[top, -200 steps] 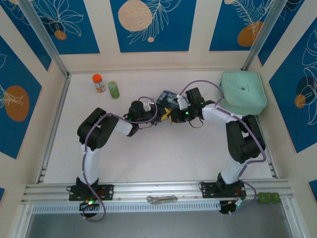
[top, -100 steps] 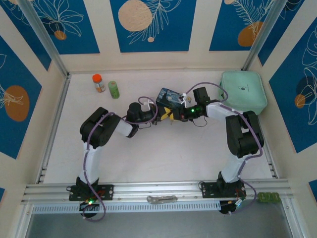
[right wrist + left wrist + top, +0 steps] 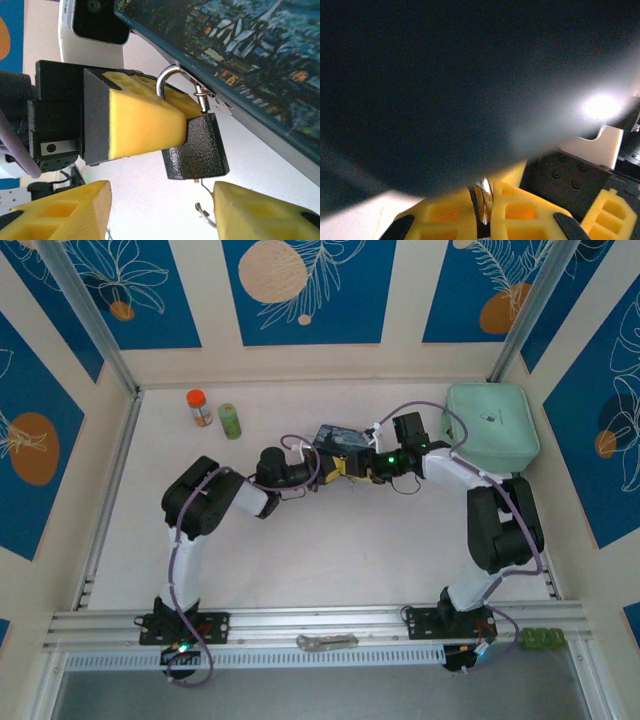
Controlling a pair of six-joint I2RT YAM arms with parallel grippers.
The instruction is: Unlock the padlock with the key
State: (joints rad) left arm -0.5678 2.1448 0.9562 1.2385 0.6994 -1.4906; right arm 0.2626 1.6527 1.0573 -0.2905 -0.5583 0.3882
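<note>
— Half done, or less?

— Less, by the look of it. Hooked through the hasp of the blue starry-painting tin box (image 3: 240, 45), white worktop (image 3: 330, 550) behind: small dark grey blocky padlock (image 3: 196, 150), silver U-shaped shackle (image 3: 159, 84) apparently seated, so not yet unlocked.

— Held by what?

— Clamped at the shackle by the left end effector (image 3: 481, 216), with yellow foam pads (image 3: 445, 220) pressed narrow around a sliver of bright metal. Faced from just beside by the right end effector (image 3: 160, 214), spread wide, gripping nothing, lock body lined up between its fingers.

— And the slim pale metal key?

— In the lock's underside. Dangling under the body, a thin wire loop (image 3: 199, 206), the key's ring. Left to do, on this showing: turning the key, freeing the shackle.
</note>
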